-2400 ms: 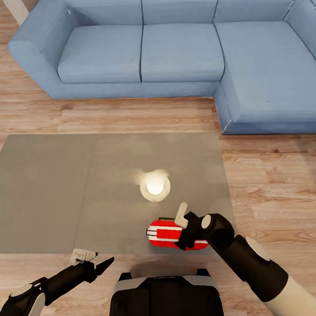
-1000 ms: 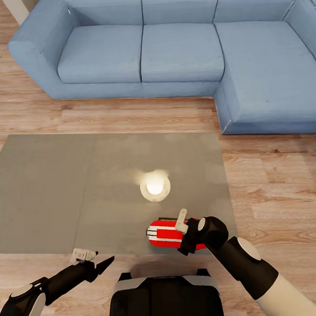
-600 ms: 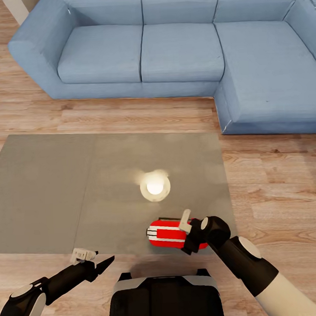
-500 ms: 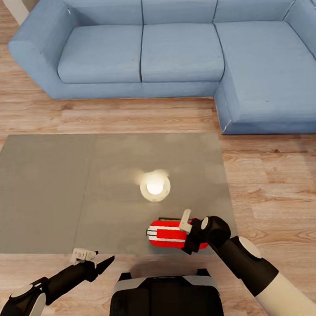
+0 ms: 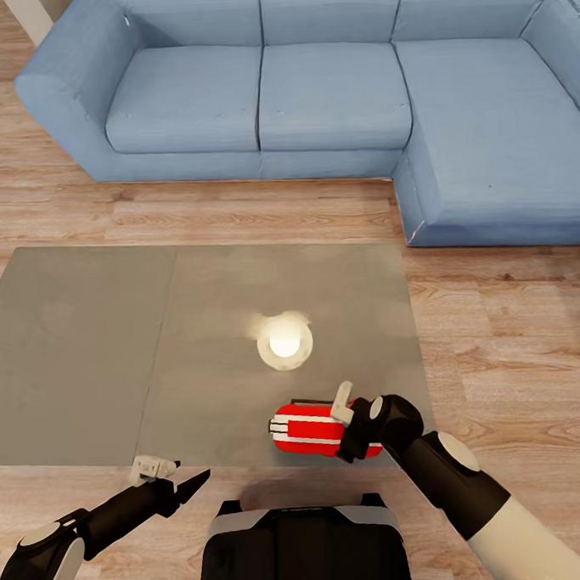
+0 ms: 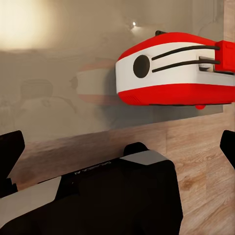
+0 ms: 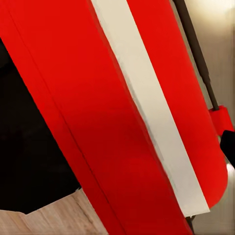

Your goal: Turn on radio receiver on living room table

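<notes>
The sofa (image 5: 339,92), blue and L-shaped, fills the head view from 10 to 2 o'clock, standing on the plank floor (image 5: 514,338) of the living room. Nearer the robot lies the table (image 5: 81,352), its glossy grey top in two panels, reaching from 9 o'clock to just right of centre, with a bright lamp glare (image 5: 284,342) reflected near the middle of the view.

The robot's dark base (image 5: 303,544) sits at 6 o'clock. The right arm (image 5: 471,502) comes up from 5 o'clock, and the right gripper (image 5: 347,414) is at the radio's right end; one pale finger (image 5: 342,399) stands up over the radio's top, but whether the jaws grasp it or merely touch it I cannot tell. The left arm (image 5: 90,526) enters from 7 o'clock; the left gripper (image 5: 168,479) hangs at the table's near edge, well apart from the radio, its fingers spread and holding nothing.

The radio (image 5: 310,428), red with white stripes, lies on the table near the near edge, just below centre at about 6 o'clock. In the left wrist view the radio (image 6: 171,68) rests on the tabletop by its edge, with a dark round dot on its white band. In the right wrist view the radio (image 7: 112,122) is very close, a white stripe running along its red shell
</notes>
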{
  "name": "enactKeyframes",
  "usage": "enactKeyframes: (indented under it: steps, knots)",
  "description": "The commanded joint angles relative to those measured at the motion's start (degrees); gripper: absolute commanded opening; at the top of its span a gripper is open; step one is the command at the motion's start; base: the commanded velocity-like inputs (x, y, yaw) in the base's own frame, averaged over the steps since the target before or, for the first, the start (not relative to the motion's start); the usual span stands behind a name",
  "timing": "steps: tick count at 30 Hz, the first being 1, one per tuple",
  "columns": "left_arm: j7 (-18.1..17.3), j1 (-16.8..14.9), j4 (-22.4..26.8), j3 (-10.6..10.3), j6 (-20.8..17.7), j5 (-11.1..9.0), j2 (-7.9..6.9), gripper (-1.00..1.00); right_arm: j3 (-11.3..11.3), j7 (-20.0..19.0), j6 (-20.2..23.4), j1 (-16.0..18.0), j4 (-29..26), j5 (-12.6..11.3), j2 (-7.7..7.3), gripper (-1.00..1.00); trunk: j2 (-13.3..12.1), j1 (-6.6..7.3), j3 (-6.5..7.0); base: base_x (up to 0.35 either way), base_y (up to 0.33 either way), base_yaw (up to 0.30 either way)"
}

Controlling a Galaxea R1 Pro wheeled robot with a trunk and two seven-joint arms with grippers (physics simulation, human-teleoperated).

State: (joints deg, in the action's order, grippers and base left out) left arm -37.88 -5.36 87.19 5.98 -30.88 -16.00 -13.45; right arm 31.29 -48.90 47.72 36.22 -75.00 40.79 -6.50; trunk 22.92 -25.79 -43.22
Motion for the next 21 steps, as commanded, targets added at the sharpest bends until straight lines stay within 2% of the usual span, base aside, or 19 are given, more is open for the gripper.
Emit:
enactKeyframes:
  steps: [1,9,21]
  knots:
    - [0.0,0.0,0.0,0.0,0.0,0.0,0.0,1.0,0.0,0.5,0.0,0.3,0.9,0.0,0.14,1.0,0.0,0.0,0.0,0.0,0.0,0.0]
    - [0.0,0.0,0.0,0.0,0.0,0.0,0.0,1.0,0.0,2.6,-0.2,0.6,3.3,0.0,1.16,1.0,0.0,0.0,0.0,0.0,0.0,0.0]
    - [0.0,0.0,0.0,0.0,0.0,0.0,0.0,1.0,0.0,3.2,-0.5,0.7,4.8,0.1,1.65,1.0,0.0,0.0,0.0,0.0,0.0,0.0]
